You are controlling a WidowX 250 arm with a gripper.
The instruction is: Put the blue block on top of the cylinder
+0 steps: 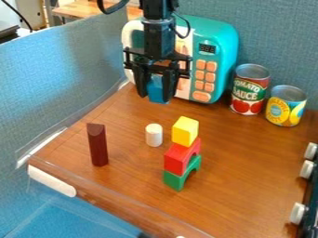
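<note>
The black claw (155,95) hangs down in the upper middle of the picture, a little left of center. It is pinching the blue block (158,89) between its two fingers. The blue block is up in the air, in front of the toy microwave (221,39), which is blue-green and white with orange buttons.

The white cylinder (154,135) stands up straight on the brown table (248,172), near the middle of the picture. It is lower in the picture than the blue block, and the two are apart. The top of the cylinder has nothing on it.

Just to the right of the cylinder is a little tower. A green arch (175,181) is at the bottom, a red arch (176,159) sits on it, and a yellow block (185,132) is on top. Left of the cylinder, a dark red block (97,146) stands tall by itself.

In the upper right, a red can with a green label (250,88) stands beside a shorter yellow and blue can (286,106). White knobs (298,213) stick out along the right edge. At the lower left, a long white piece (51,181) is on the table's front edge.
</note>
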